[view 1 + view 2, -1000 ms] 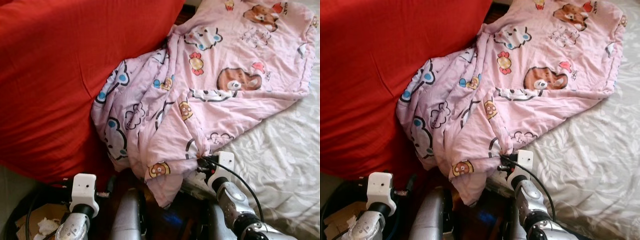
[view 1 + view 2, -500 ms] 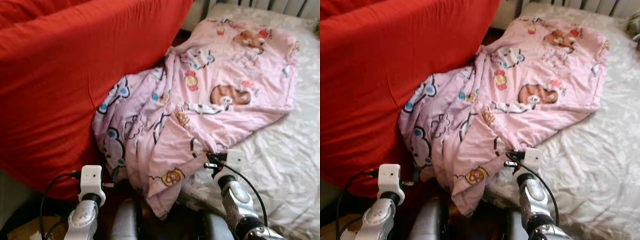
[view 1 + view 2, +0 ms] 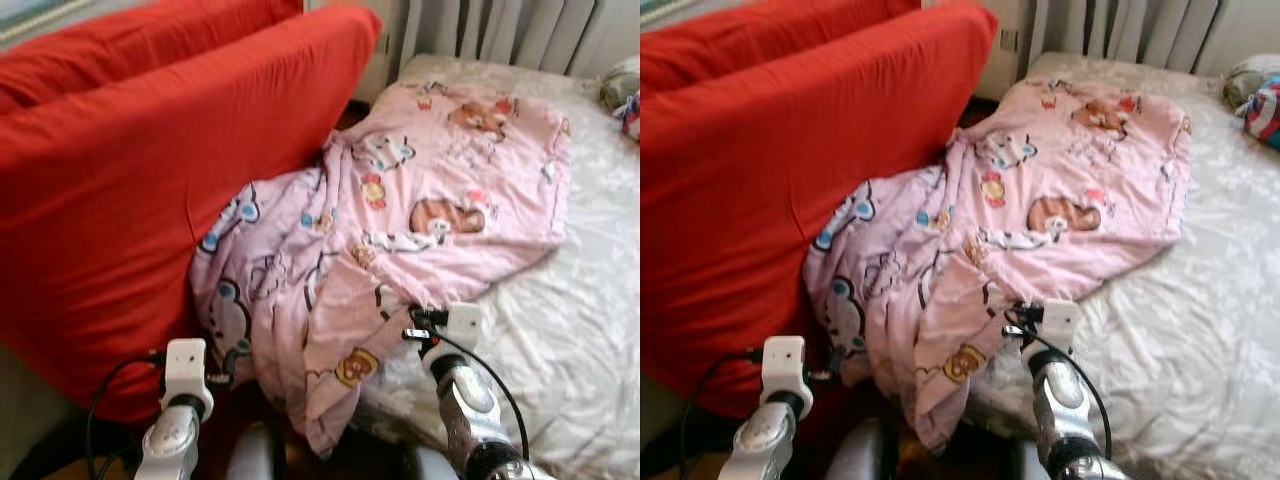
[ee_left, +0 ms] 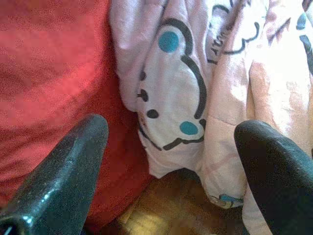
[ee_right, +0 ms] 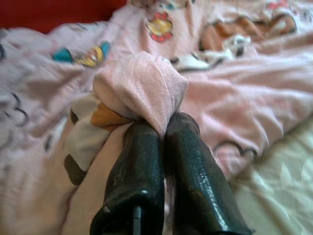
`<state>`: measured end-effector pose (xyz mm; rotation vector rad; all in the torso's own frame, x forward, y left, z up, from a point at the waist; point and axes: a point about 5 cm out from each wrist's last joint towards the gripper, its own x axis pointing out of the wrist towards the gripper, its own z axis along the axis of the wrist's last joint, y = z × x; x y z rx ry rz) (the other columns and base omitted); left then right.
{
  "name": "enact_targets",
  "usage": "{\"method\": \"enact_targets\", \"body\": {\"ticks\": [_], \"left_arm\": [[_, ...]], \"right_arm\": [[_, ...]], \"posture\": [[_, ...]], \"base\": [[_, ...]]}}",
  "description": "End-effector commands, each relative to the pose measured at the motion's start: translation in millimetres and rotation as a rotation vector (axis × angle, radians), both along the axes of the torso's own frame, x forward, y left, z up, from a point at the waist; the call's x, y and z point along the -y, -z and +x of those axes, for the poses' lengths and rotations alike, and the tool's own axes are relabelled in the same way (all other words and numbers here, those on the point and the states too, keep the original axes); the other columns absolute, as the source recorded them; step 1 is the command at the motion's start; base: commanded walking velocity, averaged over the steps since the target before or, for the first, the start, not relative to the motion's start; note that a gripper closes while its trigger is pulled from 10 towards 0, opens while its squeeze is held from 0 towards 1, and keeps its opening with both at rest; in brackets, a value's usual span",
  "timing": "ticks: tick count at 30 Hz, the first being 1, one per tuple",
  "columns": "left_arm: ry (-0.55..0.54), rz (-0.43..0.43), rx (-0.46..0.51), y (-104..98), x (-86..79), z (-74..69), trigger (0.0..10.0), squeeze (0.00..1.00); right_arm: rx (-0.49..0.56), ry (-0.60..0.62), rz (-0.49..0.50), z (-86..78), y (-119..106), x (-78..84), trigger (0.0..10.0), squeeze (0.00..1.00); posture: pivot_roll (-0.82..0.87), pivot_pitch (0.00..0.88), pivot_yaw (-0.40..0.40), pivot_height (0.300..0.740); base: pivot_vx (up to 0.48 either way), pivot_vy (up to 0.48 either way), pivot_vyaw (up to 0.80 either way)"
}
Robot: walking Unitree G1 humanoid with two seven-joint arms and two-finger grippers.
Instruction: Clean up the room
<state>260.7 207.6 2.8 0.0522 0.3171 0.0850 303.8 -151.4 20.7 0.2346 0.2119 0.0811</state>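
On the bed [image 3: 560,330], the pink blanket [image 3: 420,220] lies bunched up, half hanging down beside the red couch [image 3: 110,190]. The right gripper [image 5: 164,132] pinches a fold of it tight. The left gripper [image 4: 171,161] is wide apart, holding nothing. The tidying has barely begun, I think.

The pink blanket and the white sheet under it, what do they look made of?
The pink blanket looks like soft, matte cotton-type fabric: it bunches in limp folds where the right gripper pinches it. The white sheet looks smoother, slightly shiny, with a woven leaf pattern; possibly satin.
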Motion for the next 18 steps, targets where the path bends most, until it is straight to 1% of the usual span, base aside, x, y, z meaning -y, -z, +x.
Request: {"method": "enact_targets", "body": {"ticks": [1,8,14,16,18], "left_arm": [[-0.019,0.005,-0.026,4.8,-7.0,-2.7,10.0,0.00],[-0.023,0.012,-0.100,18.7,-10.1,-10.9,10.0,0.00],[-0.007,0.008,-0.156,26.6,-5.7,-11.4,10.0,0.00],[-0.044,0.000,-0.204,32.2,-11.6,-16.0,10.0,0.00],[-0.060,0.001,-0.225,34.6,-14.7,-18.8,10.0,0.00]], "right_arm": [[0.019,-0.008,-0.008,0.7,-2.2,-2.2,10.0,0.00],[0.028,-0.011,-0.014,0.6,-2.8,-2.5,10.0,0.00],[0.027,-0.016,-0.020,0.9,-2.9,-2.7,10.0,0.00],[0.030,-0.019,-0.021,1.0,-3.2,-3.9,10.0,0.00],[0.026,-0.019,-0.023,1.5,-3.3,-4.1,10.0,0.00]], "posture": [[0.01,0.022,0.033,0.709],[0.02,0.010,0.029,0.740],[0.03,0.013,0.022,0.740],[0.03,0.013,0.022,0.740],[0.02,0.017,0.024,0.740]], "base": [[0.000,0.000,0.00],[0.000,0.000,0.00],[0.000,0.000,0.00],[0.000,0.000,0.00],[0.000,0.000,0.00]]}}
